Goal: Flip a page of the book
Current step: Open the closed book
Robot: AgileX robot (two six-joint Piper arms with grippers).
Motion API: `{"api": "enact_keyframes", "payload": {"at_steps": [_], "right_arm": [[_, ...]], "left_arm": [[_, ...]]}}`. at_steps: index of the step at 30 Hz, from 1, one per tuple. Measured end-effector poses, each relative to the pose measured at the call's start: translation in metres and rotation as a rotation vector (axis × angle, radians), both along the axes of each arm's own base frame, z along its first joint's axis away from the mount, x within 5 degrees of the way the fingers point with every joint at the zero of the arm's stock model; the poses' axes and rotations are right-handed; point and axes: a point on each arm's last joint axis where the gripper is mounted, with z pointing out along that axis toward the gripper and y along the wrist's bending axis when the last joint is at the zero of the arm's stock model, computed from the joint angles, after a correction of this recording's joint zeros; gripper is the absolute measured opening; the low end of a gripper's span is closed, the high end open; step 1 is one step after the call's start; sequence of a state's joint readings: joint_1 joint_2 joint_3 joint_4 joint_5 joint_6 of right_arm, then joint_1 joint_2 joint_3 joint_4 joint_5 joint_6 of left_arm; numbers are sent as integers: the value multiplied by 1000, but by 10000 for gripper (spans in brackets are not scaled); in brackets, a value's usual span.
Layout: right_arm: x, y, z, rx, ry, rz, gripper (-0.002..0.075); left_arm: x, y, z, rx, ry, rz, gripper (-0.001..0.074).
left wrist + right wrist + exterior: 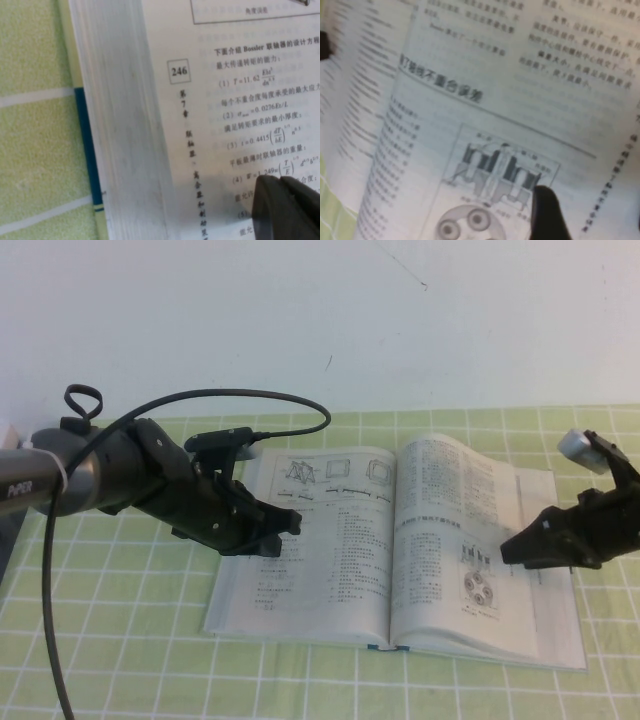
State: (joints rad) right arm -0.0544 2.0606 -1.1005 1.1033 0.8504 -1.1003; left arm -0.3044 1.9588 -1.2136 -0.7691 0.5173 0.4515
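book (400,570): lies open on green checked tablecloth (120,640).
page (465,550): right-hand leaf, bowed up.
my right gripper (510,548): jaws wide, empty, over page's right part.
my left gripper (285,525): on left leaf; jaws closed.

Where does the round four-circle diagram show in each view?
High view: the diagram sits low on the book's right-hand page, near the right hand.
Left wrist view: not in it; only the left page, numbered 246.
Right wrist view: at the bottom edge.
Shared landmark: the book's print.
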Motion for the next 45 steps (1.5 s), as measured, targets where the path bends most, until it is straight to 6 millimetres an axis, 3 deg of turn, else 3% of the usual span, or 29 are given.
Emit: {"api": "enact_keyframes", "payload": {"at_steps": [6, 25, 30, 34, 39, 45], "right_arm": [[4, 14, -1, 46, -44, -3, 384], [10, 23, 12, 219, -58, -47, 385], [20, 8, 25, 189, -54, 7, 385], [23, -8, 31, 44, 17, 83, 385], [15, -20, 22, -112, 125, 133, 385], [17, -18, 5, -70, 194, 101, 384]], "left_arm": [[0, 0, 0, 0, 1, -1, -4], [0, 0, 0, 0, 2, -1, -4], [0, 0, 0, -1, 3, -2, -4], [0, 0, 0, 0, 2, -4, -4], [0, 0, 0, 0, 2, -4, -4], [0, 0, 0, 1, 1, -5, -2]]}}
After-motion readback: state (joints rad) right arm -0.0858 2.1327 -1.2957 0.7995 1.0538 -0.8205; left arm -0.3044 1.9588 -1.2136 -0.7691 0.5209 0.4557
